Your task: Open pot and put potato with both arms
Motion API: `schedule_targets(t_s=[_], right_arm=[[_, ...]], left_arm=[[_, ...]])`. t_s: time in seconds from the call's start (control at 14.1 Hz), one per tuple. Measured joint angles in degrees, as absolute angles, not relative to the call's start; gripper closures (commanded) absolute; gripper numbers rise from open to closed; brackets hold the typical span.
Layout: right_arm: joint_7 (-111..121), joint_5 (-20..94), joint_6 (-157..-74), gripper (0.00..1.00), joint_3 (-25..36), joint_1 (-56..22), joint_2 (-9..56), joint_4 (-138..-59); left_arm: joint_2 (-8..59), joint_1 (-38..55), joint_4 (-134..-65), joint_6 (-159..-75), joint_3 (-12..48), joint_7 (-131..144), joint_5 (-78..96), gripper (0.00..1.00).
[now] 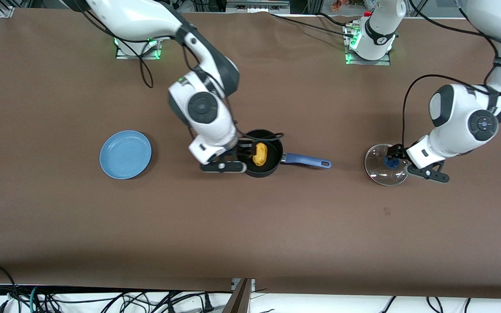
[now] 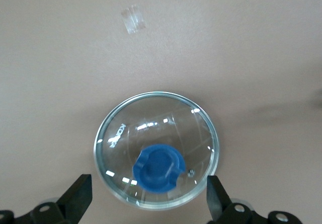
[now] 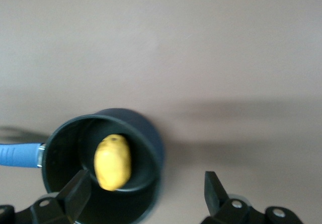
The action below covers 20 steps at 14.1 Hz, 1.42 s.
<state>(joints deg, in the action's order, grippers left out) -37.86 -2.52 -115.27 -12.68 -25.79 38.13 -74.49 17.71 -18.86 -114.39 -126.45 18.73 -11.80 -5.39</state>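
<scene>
The black pot [image 1: 272, 167] stands mid-table without its lid, its blue handle [image 1: 307, 161] pointing toward the left arm's end. The yellow potato [image 1: 259, 154] lies inside it and also shows in the right wrist view [image 3: 112, 161], in the pot [image 3: 65, 148]. My right gripper [image 1: 245, 152] is open and empty over the pot's rim [image 3: 146, 186]. The glass lid [image 1: 376, 167] with its blue knob [image 1: 392, 163] lies flat on the table toward the left arm's end. My left gripper [image 1: 396, 157] is open well above the lid [image 2: 161, 128].
A flat light-blue plate [image 1: 125, 154] lies toward the right arm's end of the table. A small pale mark [image 1: 386, 211] sits on the brown table nearer to the front camera than the lid; it also shows in the left wrist view [image 2: 133, 18].
</scene>
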Motion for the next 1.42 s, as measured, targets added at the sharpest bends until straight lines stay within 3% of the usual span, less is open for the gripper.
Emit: schedule_targets(t_s=[0.21,0.57,0.71,0.92,1.14,1.42], right_arm=[[-30.4,-2.7,-105.0,0.0,-12.3,-20.7,33.4,-74.3],[-13.0,-3.1,-91.6,0.0,-7.2,-12.6,25.9,-74.3],[-6.4,-3.1,-88.9,0.0,-6.9,-6.7,23.2,-74.4],[-2.1,-3.0,-86.6,0.0,-6.9,-0.3,18.5,-75.3],[-1.5,-3.0,-83.1,0.0,-6.9,2.5,12.3,-80.1],[-1.6,-2.8,-83.2,0.0,-7.3,3.0,6.8,-86.6]], left_arm=[[14.4,-18.9,-109.8,-120.3,19.5,-11.7,-4.9,0.0],[4.2,-18.9,-108.6,-113.4,20.4,-11.6,-4.6,0.0],[0.5,-19.0,-107.4,-109.2,20.4,-11.6,-4.5,0.0],[-1.8,-19.0,-100.1,-101.1,20.3,-11.6,-4.5,0.0],[-1.8,-19.0,-95.6,-99.3,20.3,-11.6,-4.5,0.0],[-1.5,-18.9,-95.4,-97.9,20.7,-11.4,-4.0,0.0]])
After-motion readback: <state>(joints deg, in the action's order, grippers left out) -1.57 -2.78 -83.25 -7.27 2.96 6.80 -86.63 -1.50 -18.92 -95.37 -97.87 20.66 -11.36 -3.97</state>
